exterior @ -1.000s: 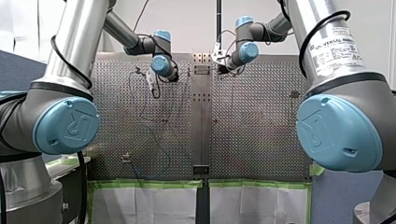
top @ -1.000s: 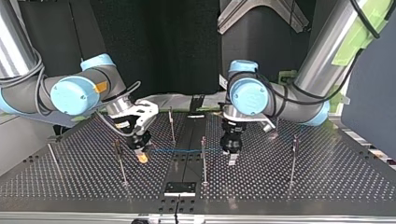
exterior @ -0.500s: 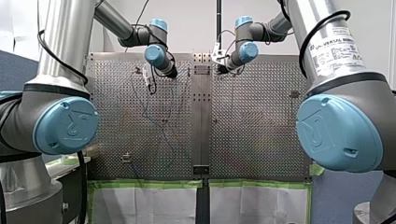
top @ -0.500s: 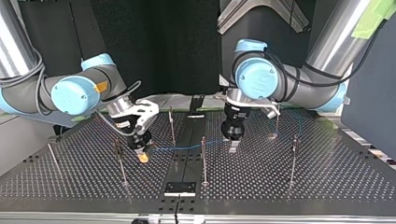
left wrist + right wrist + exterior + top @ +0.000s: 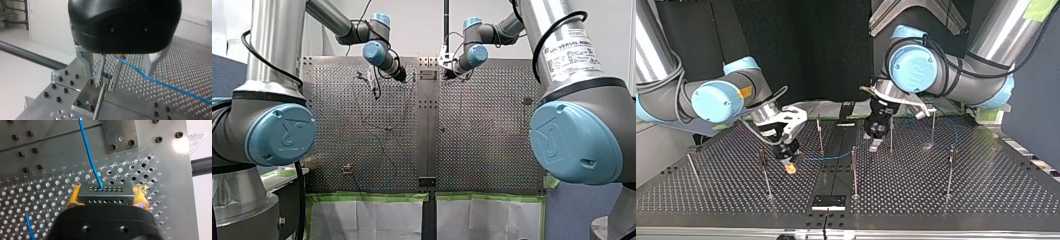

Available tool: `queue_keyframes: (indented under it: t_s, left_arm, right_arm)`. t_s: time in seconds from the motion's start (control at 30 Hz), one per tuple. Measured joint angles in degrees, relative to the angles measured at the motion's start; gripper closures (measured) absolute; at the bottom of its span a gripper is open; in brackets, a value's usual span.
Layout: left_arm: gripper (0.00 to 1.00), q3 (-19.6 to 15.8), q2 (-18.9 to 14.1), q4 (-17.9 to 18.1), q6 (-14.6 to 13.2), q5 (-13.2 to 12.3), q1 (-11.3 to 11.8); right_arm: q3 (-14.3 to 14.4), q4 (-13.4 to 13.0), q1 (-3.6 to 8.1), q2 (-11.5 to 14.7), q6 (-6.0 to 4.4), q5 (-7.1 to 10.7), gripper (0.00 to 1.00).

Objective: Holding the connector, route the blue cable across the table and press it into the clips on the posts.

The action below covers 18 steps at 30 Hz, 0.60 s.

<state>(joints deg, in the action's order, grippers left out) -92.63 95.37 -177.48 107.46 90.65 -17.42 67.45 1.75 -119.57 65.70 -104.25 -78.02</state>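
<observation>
In the right wrist view my right gripper (image 5: 106,197) is shut on the black connector (image 5: 105,193), its yellow pads (image 5: 73,198) on either end. The blue cable (image 5: 87,150) leaves the connector and runs away over the plate. In the top view my right gripper (image 5: 790,167) hovers low at the left, and the cable (image 5: 826,158) runs from it to a middle post (image 5: 854,170). My left gripper (image 5: 875,145) hangs open beside another post (image 5: 891,132). Its wrist view shows the metal fingers (image 5: 86,65) spread, with a clip post (image 5: 101,95) and the cable (image 5: 160,82) beyond them.
Several thin posts stand on the perforated table (image 5: 986,195), among them one at the top view's far left (image 5: 693,170) and one at its right (image 5: 950,170). A black bracket (image 5: 829,201) sits on the centre strip near the front edge. Green tape lines the table's edge (image 5: 372,197).
My left arm has lifted and swung toward the top view's back, its gripper tilting toward the middle post. The cable now sags slightly. My right gripper has stayed put.
</observation>
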Motion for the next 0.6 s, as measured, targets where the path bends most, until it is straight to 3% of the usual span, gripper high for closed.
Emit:
queue_keyframes:
  t_s: [0.3, 0.6]
  left_arm:
    - [0.0, -0.07, -1.38, -0.69, -2.04, 0.43, -2.16]
    - [0.0, 0.42, -1.97, 2.93, -3.47, 4.07, -6.17]
  right_arm:
    - [0.01, 0.17, 0.41, 0.2, -0.21, 0.03, 1.0]
    - [0.01, 0.93, 1.46, 0.34, -0.44, -0.09, 1.0]
